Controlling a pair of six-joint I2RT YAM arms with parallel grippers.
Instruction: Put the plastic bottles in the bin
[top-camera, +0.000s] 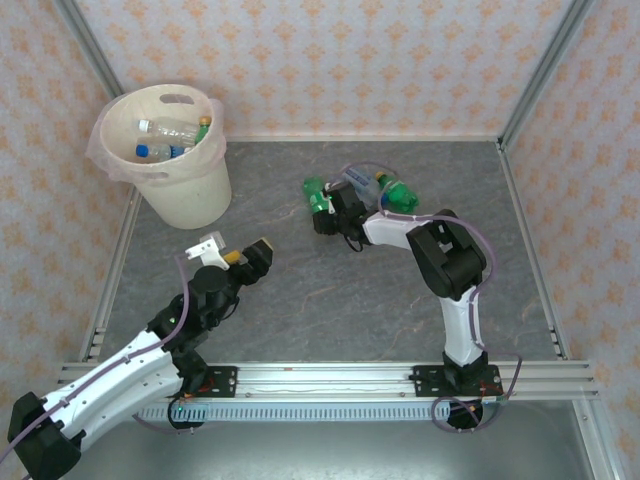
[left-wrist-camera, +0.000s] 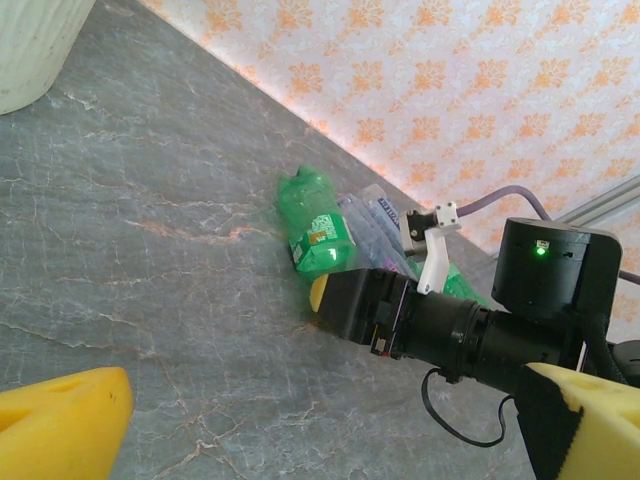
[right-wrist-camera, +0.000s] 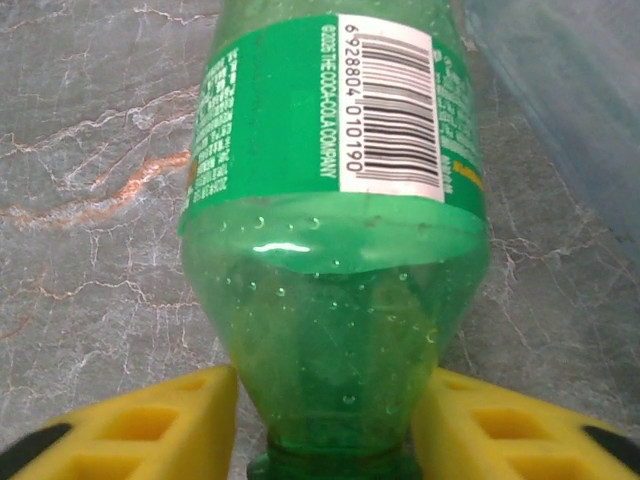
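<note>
top view: the right end effector (top-camera: 328, 210) pinches a green bottle (top-camera: 318, 195) lying at the far middle of the grey desk (top-camera: 330, 300). a clear bottle (top-camera: 357, 180) and a second green bottle (top-camera: 398, 193) lie just to its right. the cream bin (top-camera: 185, 190) stands at the far left, several plastic bottles (top-camera: 165, 128) inside. the left end effector (top-camera: 235, 250) is spread wide, near of the bin.

left wrist view: the left end effector (left-wrist-camera: 320, 430) gapes, its yellow pads (left-wrist-camera: 60, 420) at opposite edges. beyond, the right end effector (left-wrist-camera: 350, 300) meets the green bottle (left-wrist-camera: 315, 225), the clear bottle (left-wrist-camera: 375, 225) beside it.

right wrist view: yellow fingers (right-wrist-camera: 140, 430) press both sides of the green bottle (right-wrist-camera: 335, 250) at its shoulder, barcode up.
</note>
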